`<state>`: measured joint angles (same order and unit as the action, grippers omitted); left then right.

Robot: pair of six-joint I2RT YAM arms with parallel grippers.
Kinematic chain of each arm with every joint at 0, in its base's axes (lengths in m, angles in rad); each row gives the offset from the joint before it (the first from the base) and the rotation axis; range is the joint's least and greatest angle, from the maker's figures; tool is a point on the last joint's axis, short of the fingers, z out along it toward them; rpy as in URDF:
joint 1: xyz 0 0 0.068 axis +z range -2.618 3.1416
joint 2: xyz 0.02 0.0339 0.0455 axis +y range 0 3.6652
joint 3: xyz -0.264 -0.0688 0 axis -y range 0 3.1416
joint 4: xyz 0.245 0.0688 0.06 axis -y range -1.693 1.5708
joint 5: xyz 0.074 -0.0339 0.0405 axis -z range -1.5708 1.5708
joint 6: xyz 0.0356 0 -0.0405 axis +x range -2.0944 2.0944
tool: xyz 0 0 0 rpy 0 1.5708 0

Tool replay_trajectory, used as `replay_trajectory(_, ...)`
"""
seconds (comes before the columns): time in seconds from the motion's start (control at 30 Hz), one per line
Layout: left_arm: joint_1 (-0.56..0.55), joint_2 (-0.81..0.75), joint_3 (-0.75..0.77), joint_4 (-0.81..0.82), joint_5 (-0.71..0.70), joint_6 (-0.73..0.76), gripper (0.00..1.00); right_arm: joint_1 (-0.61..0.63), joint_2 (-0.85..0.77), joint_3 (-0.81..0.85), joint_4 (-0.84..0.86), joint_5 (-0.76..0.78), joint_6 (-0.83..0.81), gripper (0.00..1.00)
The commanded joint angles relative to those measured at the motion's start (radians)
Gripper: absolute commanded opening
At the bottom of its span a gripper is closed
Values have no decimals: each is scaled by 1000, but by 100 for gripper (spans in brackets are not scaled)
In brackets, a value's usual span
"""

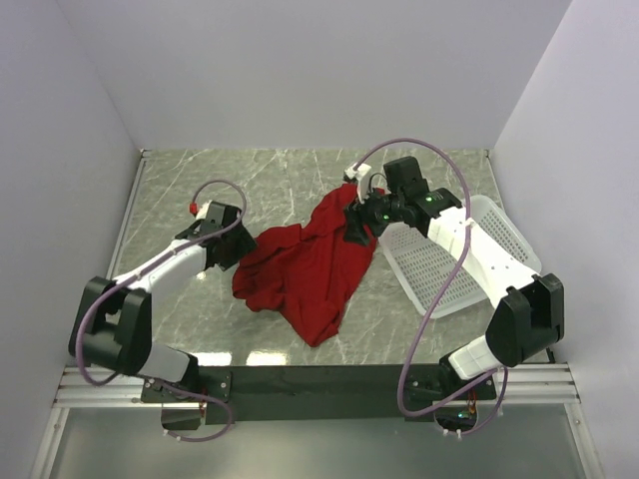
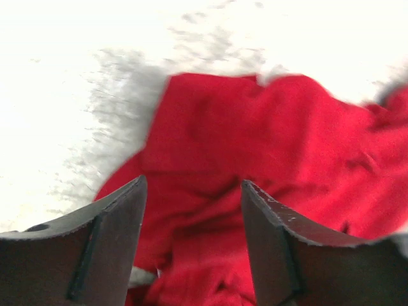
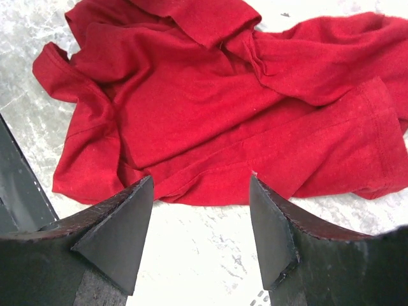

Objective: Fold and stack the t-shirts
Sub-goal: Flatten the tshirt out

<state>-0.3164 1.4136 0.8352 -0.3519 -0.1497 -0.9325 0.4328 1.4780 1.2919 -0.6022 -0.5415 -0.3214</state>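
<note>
One deep red t-shirt [image 1: 305, 264] lies crumpled on the marble table, between the two arms. My left gripper [image 1: 236, 246] is at the shirt's left edge, open and empty; in the left wrist view the red cloth [image 2: 255, 146] lies under and beyond the spread fingers [image 2: 115, 236]. My right gripper [image 1: 356, 231] hovers at the shirt's upper right edge, open and empty; in the right wrist view the shirt [image 3: 210, 95] lies just beyond the fingertips [image 3: 271, 223], with a hem facing them. No neck tag shows.
A white mesh plastic basket [image 1: 449, 261] lies at the right, under the right arm. White walls close the table on three sides. A black bar [image 1: 300, 379] runs along the near edge by the arm bases.
</note>
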Motion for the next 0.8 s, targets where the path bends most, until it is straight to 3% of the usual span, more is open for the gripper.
replay_trajectory(0.0, 17, 74, -1, 14, -4, -81, 65, -14, 11, -8, 28, 0, 21, 68)
replay_trajectory(0.3, 20, 160, 30, 11, -7, -112, 55, -26, 19, -11, 35, 2, 24, 68)
replay_trajectory(0.4, 22, 174, 38, 19, -21, -104, 41, -31, 19, -9, 30, 2, 22, 68)
replay_trajectory(0.53, 22, 196, 65, 18, -27, -74, 34, -29, 22, 0, 22, 2, 18, 68)
replay_trajectory(0.77, 23, 124, 88, -16, -86, -20, 3, -37, 18, 24, -4, 29, -18, 67)
